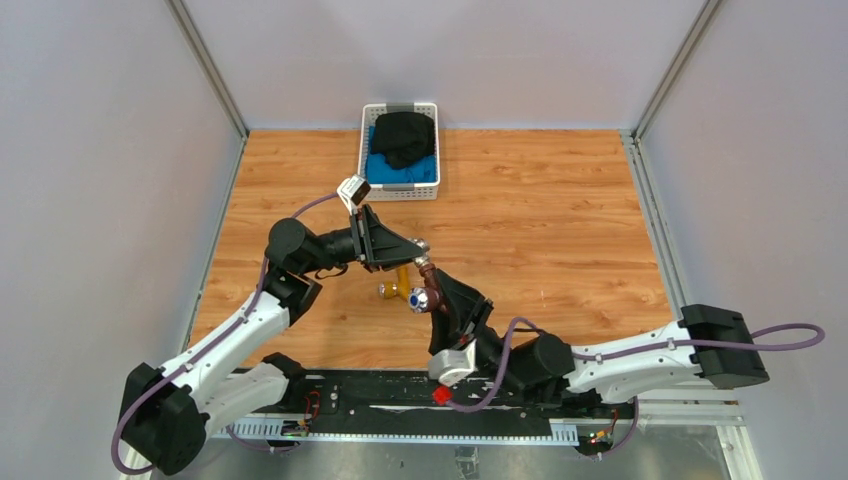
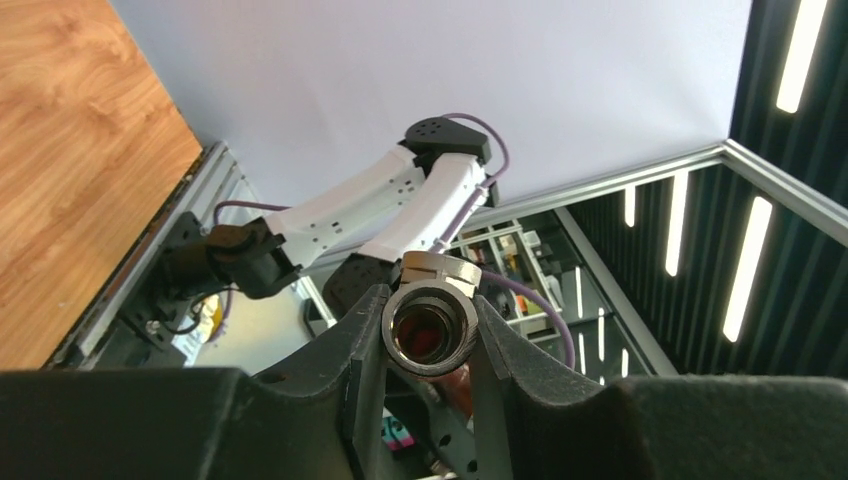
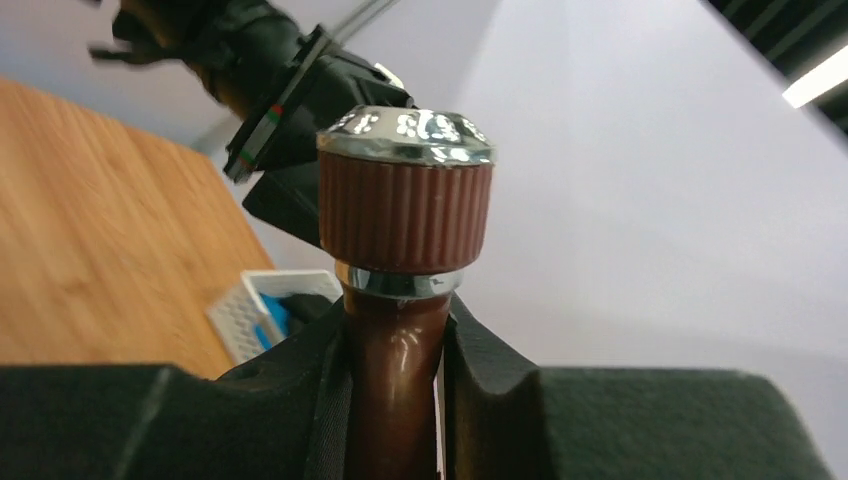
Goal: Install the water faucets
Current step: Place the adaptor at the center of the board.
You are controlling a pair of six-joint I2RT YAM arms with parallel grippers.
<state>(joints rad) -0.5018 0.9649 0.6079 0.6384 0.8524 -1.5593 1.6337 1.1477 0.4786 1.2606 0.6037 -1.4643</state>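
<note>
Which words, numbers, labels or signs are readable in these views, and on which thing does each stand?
No text can be read in any view.
Blue mark on the round knob: too small to read.
Bright patches on the silvery end of the reddish-brown faucet: blurred, not legible.

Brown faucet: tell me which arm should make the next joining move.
Right, probably. Its jaws clamp the brown faucet by its stem, ribbed end close to the silvery fitting that the left jaws clamp; left can simply brace it.

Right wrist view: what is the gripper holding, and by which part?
The reddish-brown faucet, pinched on its smooth stem just below the ribbed collar.
</note>
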